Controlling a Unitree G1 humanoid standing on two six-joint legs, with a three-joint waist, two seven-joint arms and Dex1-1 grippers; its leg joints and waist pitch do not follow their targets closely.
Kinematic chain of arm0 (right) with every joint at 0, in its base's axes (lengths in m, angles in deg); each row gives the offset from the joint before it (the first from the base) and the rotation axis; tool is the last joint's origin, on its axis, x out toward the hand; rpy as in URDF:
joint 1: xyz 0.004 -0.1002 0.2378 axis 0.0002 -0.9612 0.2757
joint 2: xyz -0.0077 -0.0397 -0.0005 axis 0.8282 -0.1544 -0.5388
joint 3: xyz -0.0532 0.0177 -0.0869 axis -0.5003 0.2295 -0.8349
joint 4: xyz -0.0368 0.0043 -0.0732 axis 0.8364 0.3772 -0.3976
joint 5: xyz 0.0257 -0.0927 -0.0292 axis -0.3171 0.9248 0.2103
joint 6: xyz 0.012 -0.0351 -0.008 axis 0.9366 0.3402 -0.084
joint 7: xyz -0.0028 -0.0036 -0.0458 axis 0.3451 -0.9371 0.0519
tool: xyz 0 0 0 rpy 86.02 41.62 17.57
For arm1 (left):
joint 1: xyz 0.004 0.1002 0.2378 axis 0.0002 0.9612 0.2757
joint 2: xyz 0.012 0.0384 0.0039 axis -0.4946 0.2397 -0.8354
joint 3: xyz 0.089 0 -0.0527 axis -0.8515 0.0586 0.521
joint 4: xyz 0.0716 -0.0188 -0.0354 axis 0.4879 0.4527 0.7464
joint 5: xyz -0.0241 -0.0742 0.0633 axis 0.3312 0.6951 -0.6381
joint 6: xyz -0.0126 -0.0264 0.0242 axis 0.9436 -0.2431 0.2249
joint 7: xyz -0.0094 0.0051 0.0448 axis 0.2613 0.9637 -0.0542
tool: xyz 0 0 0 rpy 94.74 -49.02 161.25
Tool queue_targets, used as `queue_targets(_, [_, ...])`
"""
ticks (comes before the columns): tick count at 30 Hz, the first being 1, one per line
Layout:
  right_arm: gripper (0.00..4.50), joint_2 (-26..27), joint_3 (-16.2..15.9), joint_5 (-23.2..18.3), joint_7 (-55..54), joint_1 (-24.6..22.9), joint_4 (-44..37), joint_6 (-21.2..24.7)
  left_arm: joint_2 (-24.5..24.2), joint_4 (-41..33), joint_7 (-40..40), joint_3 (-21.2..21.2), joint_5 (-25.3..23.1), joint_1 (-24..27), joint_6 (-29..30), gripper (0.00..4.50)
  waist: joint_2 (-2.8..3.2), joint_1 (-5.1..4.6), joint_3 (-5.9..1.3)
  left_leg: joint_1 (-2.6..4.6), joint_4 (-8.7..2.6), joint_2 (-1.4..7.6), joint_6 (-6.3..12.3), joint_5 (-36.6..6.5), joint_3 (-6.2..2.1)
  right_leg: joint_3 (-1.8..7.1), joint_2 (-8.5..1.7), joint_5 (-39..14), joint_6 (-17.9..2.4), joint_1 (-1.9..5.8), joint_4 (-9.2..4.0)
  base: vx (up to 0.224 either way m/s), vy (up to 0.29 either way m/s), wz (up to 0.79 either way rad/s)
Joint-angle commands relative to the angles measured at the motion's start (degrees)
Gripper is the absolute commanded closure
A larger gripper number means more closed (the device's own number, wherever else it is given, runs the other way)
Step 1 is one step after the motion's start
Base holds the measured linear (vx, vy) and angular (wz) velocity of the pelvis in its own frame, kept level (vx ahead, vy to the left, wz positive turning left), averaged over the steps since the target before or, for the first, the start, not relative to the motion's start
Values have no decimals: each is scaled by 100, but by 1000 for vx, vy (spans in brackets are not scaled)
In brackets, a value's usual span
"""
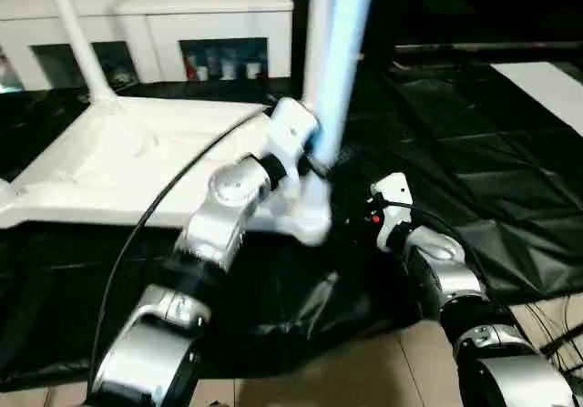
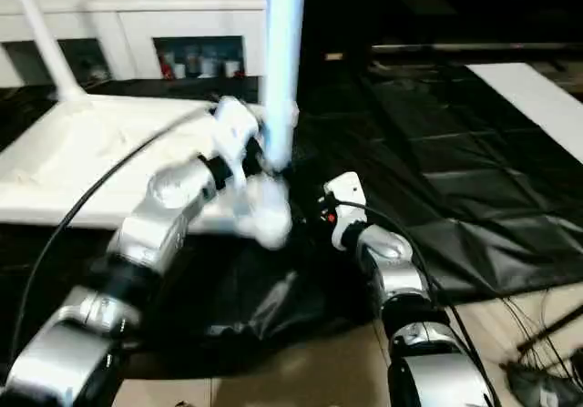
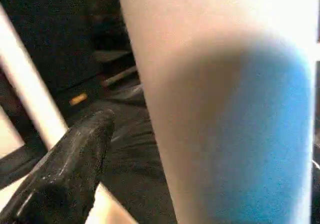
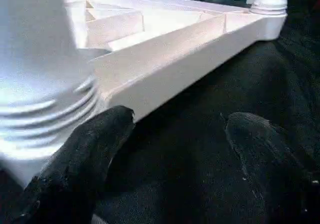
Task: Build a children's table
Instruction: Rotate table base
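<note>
The left gripper's fingers (image 3: 75, 164) stand wide apart around the upright white leg (image 1: 332, 70) at the near corner of the tabletop (image 1: 137, 166). One black finger shows beside the tube in the left wrist view, and I cannot tell whether it presses on it. The right gripper's fingers (image 4: 82, 169) are also spread with nothing between them, hanging just off the tabletop's near edge over the black-draped worktop (image 1: 474, 188), beside the leg's ribbed foot at the corner socket (image 4: 45, 114).

The white tabletop lies upside down on the worktop, ribbed underside up. A second leg (image 1: 77, 34) already stands in a far corner socket. The step in hand looks like seating this near-corner leg. Judging by the ribbing at its base, it is in or at the socket.

Next, the left fingers need to close firmly on the tube and turn or press it home, while the right gripper steadies the tabletop's edge so it does not slide.
</note>
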Motion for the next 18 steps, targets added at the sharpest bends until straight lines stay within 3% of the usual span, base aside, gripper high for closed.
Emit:
queue_targets(1, [56, 295, -479, 75, 705, -62, -142, 9, 135, 255, 282, 80, -43, -197, -60, 2, 41, 24, -343, 47, -476, 37, 122, -2421, -78, 106, -203, -2271, -1005, 207, -589, 0, 0, 0])
queue_targets(3, [56, 211, -420, 58, 695, -64, -169, 2, 188, 249, 130, 106, 81, -171, -115, 2, 69, 14, -373, -9, -499, 65, 171, -2239, -103, 92, -237, -1966, -1106, 254, -564, 0, 0, 0])
queue_targets(6, [56, 130, -351, 49, 673, -63, -175, 8, 193, 219, 67, 61, 66, -101, -184, 2, 70, 70, -386, 16, -463, 98, 301, -1881, -74, 84, -244, -1284, -1441, 234, -527, 0, 0, 0])
queue_targets(10, [56, -29, -307, 44, 653, -135, -305, -3, 223, 180, -108, 73, 128, 7, -332, 2, 89, 114, -418, -16, -424, 101, 465, -1416, -64, 73, -254, -694, -1586, 270, -449, 16, 1, 1])
queue_targets(11, [56, -63, -304, 45, 654, -160, -356, -10, 226, 135, -199, 82, 182, 41, -346, 2, 86, 143, -456, -52, -385, 96, 599, -976, -65, 62, -254, -143, -1668, 305, -376, 0, 0, 0])
queue_targets(12, [56, -88, -295, 43, 639, -179, -400, -20, 218, 72, -274, 84, 227, 83, -346, 2, 86, 143, -456, -52, -385, 96, 599, -976, -65, 62, -254, -143, -1668, 305, -376, 0, 0, 0])
queue_targets(13, [56, -151, -259, 28, 586, -222, -510, -40, 196, -81, -488, 93, 345, 193, -359, 2, 74, 185, -466, -73, -351, 98, 759, -676, -54, 62, -255, 326, -1765, 311, -322, 0, 0, 0])
queue_targets(15, [56, -204, -134, -64, 461, -304, -754, -45, 134, -438, -901, 99, 613, 439, -290, 2, 59, 224, -489, -72, -310, 97, 920, -426, -39, 60, -249, 682, -1840, 300, -278, 0, 0, 0])
queue_targets(16, [56, -222, -60, -131, 400, -346, -892, -10, 105, -680, -1205, 102, 842, 596, -174, 2, 61, 257, -489, -93, -300, 105, 1002, -335, -35, 63, -262, 735, -1860, 301, -258, 0, 0, 0])
queue_targets(18, [56, -232, -6, -185, 362, -392, -1020, 26, 70, -917, -1458, 94, 1051, 740, 3, 2, 63, 266, -500, -68, -289, 115, 1032, -332, -24, 52, -241, 686, -1878, 271, -254, 0, 0, 0])
